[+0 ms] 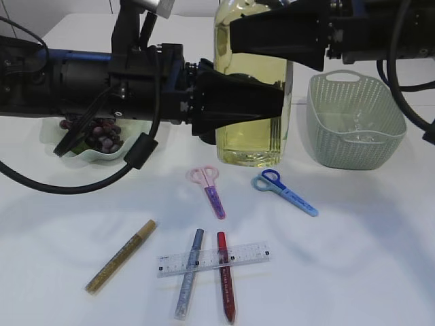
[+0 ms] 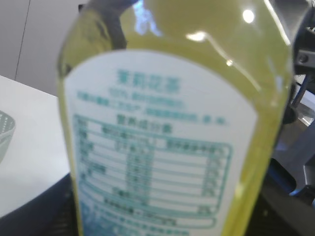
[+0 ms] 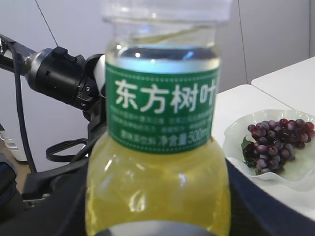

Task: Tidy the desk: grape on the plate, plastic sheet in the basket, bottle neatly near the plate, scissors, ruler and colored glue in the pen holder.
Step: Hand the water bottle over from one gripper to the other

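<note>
White table (image 1: 380, 272); both end effectors level, flanking bottle (image 1: 253, 95).

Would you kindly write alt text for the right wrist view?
A bottle of yellow drink with a green label fills the middle of the frame, very close to the camera. Behind it at right, grapes lie on a pale wavy plate on the white table.

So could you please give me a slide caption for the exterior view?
Both grippers meet at the upright bottle, between grape plate and basket; scissors, ruler and glue remain on the desk.
</note>
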Action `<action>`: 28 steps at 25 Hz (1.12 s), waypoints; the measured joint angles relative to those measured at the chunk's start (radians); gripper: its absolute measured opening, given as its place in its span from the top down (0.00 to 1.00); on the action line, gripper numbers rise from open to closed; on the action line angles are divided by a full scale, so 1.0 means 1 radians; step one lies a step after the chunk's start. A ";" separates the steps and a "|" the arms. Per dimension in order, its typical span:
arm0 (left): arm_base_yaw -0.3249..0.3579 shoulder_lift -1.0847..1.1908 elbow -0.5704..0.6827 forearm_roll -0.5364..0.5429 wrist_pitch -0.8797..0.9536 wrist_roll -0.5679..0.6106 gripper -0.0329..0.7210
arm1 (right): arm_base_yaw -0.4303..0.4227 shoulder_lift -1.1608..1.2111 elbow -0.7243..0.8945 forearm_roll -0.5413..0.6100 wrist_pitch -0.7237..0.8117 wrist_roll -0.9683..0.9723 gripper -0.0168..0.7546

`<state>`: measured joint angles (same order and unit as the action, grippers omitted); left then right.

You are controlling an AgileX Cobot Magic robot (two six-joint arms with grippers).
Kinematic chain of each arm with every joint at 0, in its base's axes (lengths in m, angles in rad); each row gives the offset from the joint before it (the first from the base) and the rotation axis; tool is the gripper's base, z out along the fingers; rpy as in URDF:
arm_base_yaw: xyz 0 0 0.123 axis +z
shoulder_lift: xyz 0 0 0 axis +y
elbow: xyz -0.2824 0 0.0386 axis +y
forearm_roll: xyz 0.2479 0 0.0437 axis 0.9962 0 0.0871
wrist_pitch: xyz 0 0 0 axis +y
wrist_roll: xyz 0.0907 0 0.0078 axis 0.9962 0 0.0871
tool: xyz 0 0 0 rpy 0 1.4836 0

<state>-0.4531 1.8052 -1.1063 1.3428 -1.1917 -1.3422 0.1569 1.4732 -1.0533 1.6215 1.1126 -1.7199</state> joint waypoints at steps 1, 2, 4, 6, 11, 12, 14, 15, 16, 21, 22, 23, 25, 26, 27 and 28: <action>0.000 0.000 -0.001 0.003 0.000 0.000 0.23 | 0.000 0.000 0.000 0.000 0.000 0.000 0.38; 0.000 0.000 -0.001 0.005 0.000 0.000 0.24 | 0.000 0.000 0.000 0.000 0.000 0.000 0.38; 0.000 0.000 -0.003 0.009 0.000 -0.002 0.27 | 0.000 0.000 0.000 -0.001 0.000 0.000 0.38; 0.000 0.000 -0.005 0.009 0.000 -0.007 0.30 | 0.000 0.000 0.000 -0.001 0.000 0.000 0.38; 0.000 0.000 -0.005 0.011 0.000 -0.010 0.35 | 0.000 0.000 0.000 -0.001 0.000 -0.004 0.38; 0.000 0.000 -0.005 0.011 0.000 -0.010 0.35 | 0.000 0.000 0.000 -0.001 0.000 -0.004 0.38; 0.000 0.000 -0.005 0.011 0.000 -0.010 0.35 | 0.000 0.000 0.000 -0.001 0.000 -0.004 0.38; 0.000 0.000 -0.005 0.011 0.000 -0.010 0.35 | 0.000 0.000 0.000 -0.002 0.000 -0.004 0.38; 0.000 0.000 -0.005 0.011 0.000 -0.010 0.35 | 0.000 0.000 0.000 -0.002 0.000 -0.004 0.38; 0.000 0.000 -0.005 0.011 0.000 0.009 0.36 | 0.000 0.000 0.000 -0.005 0.000 -0.004 0.34; 0.000 0.000 -0.005 0.010 0.002 0.018 0.37 | 0.000 0.000 0.000 -0.006 0.000 -0.004 0.31; 0.000 0.000 -0.005 0.010 0.002 0.026 0.37 | 0.000 0.000 0.000 -0.006 0.000 -0.005 0.27; 0.000 0.002 -0.005 0.005 0.003 0.038 0.38 | 0.000 0.000 0.000 -0.006 0.000 -0.005 0.22; 0.000 0.002 -0.005 0.002 0.003 0.046 0.38 | 0.000 0.000 0.000 -0.006 0.000 -0.005 0.21; 0.000 0.004 -0.005 0.002 0.004 0.057 0.38 | 0.000 0.000 0.000 -0.006 0.000 -0.005 0.20; 0.000 0.004 -0.005 -0.002 0.006 0.067 0.38 | 0.000 0.000 0.000 -0.002 0.001 -0.005 0.19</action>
<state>-0.4531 1.8093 -1.1109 1.3404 -1.1861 -1.2751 0.1569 1.4732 -1.0533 1.6199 1.1138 -1.7251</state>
